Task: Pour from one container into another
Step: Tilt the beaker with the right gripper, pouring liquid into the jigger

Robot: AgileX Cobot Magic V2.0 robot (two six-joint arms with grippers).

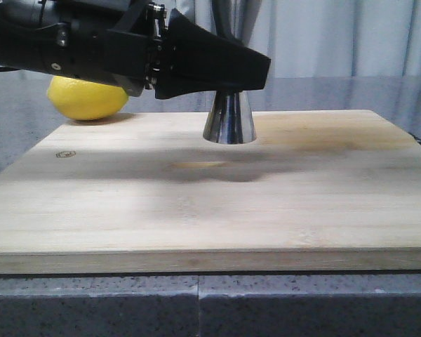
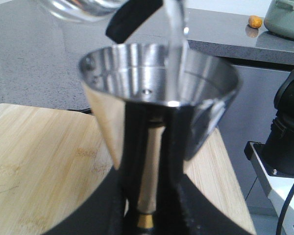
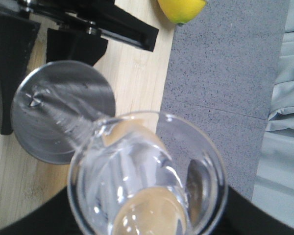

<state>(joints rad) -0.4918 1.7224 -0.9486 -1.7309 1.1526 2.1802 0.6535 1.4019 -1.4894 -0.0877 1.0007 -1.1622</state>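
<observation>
Jigger, the steel measuring cup I am filling, is held in the air above the wooden cutting board in the front view, a little right of the board's middle. My left end effector is reaching in from the left and covering the cup's middle, so from here I cannot tell how its jaws stand. A lemon is lying beyond the board's far left corner on the grey counter, well apart from the work.

In the left wrist view the jigger is sitting between the two black fingers of the left end effector, which is clamping it around the narrow waist; I am judging that this hold is there to keep the light cup from tipping or falling while liquid lands in it. A thin clear stream is falling into the open bowl from a glass tilted above its rim.

In the right wrist view the glass is filling the near frame, tilted so its lip is hanging over the jigger below, and water is running across. The right end effector is not showing plainly here; since the glass is being carried on this arm I am taking it to be gripped, but I cannot tell from the picture. The lemon is lying beyond.
</observation>
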